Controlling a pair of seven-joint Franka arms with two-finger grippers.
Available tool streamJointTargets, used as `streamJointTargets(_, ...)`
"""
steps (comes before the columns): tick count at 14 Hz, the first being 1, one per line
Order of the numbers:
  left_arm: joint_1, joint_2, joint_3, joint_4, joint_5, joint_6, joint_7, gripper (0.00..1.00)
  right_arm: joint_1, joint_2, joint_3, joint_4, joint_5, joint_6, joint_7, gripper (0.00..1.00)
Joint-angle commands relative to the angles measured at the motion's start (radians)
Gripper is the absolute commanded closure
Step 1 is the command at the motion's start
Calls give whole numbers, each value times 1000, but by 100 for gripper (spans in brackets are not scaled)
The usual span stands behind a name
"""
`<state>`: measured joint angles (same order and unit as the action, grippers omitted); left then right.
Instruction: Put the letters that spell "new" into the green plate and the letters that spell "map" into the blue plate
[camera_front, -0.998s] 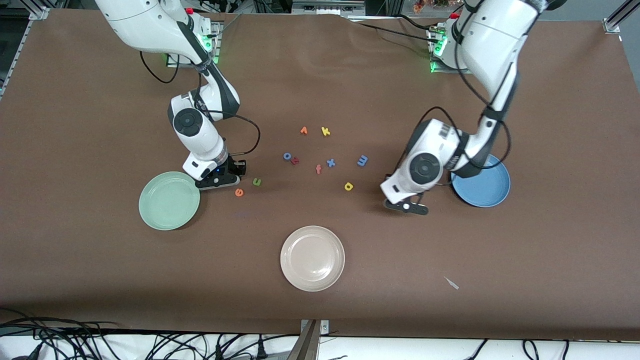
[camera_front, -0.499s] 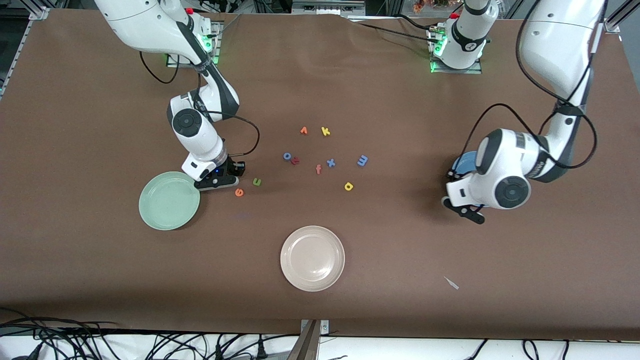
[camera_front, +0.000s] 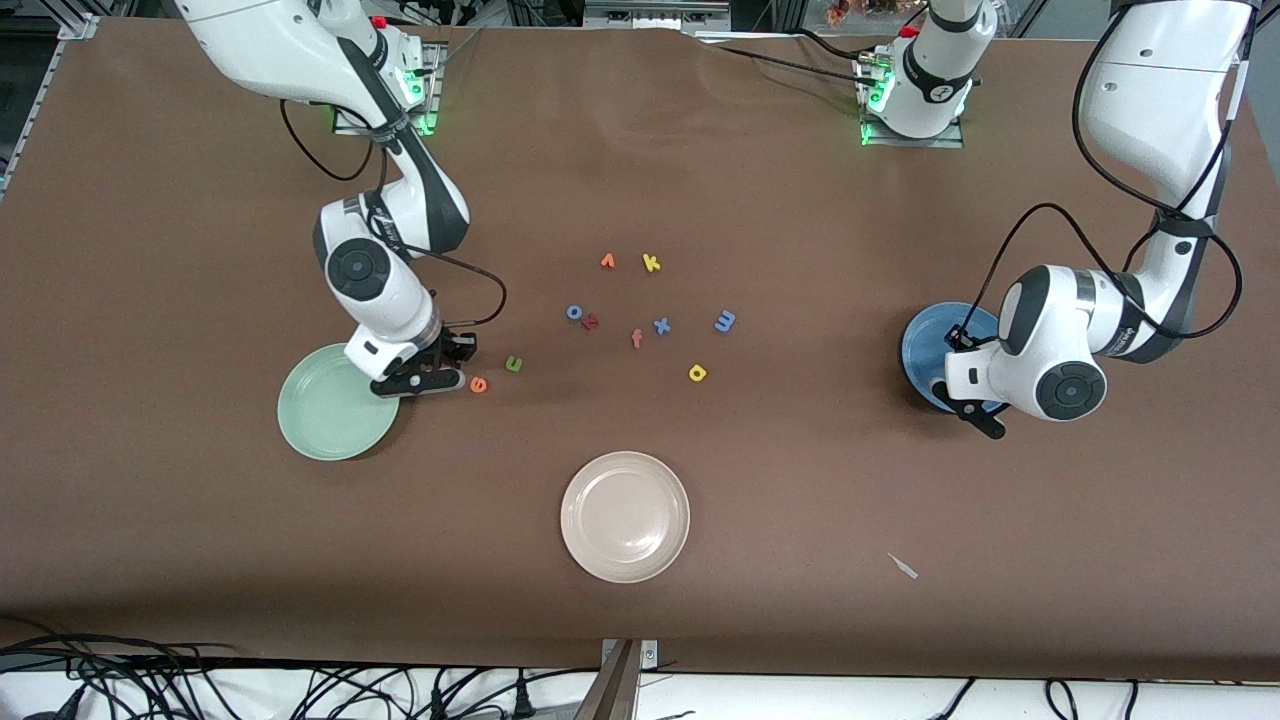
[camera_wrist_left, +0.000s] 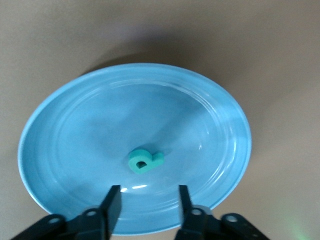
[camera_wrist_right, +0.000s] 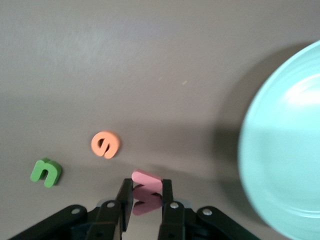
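Observation:
My right gripper (camera_wrist_right: 146, 197) is shut on the salmon-red "w" (camera_wrist_right: 146, 192), low over the table beside the rim of the green plate (camera_front: 335, 410); in the front view that gripper (camera_front: 425, 382) hides the letter. The orange "e" (camera_front: 478, 384) and green "n" (camera_front: 513, 364) lie close by on the table. My left gripper (camera_wrist_left: 147, 200) hangs open over the blue plate (camera_front: 925, 345), and the teal "p" (camera_wrist_left: 144, 162) lies loose in the plate. The blue "m" (camera_front: 726, 321) and yellow "a" (camera_front: 697, 373) rest mid-table.
More letters lie mid-table: orange "v" (camera_front: 607, 261), yellow "k" (camera_front: 651, 263), blue "o" (camera_front: 574, 312) with a red letter (camera_front: 590, 321) beside it, salmon "f" (camera_front: 637, 339), blue "x" (camera_front: 661, 325). A cream-white plate (camera_front: 625, 516) sits nearer the front camera.
The left arm swung from mid-table out over the blue plate and its gripper opened, leaving the "p" in the plate. The right gripper shut and shifted slightly toward the green plate.

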<state>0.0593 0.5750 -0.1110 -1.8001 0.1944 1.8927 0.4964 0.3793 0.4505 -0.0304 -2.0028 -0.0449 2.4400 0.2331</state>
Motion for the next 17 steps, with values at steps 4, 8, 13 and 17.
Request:
streamJointTargets(4,-7,-63,-102,-10,-173,8,-129,0,-7,-32,-166,38,-6,-67,-352,78)
streamJointTargets(8,-4,-107,-286,-88,-173,158,-442,0,-56,-21,-192,38,3,-45,-448,70)
streamJointTargets(13,-50,-107,-406,-243,-68,466,-772,0,-53,-21,-183,38,3,-47,-442,49)
streamJointTargets(17,-165,-63,-406,-229,91,532,-1053,0,-45,-21,-149,59,113,-55,-430,44)
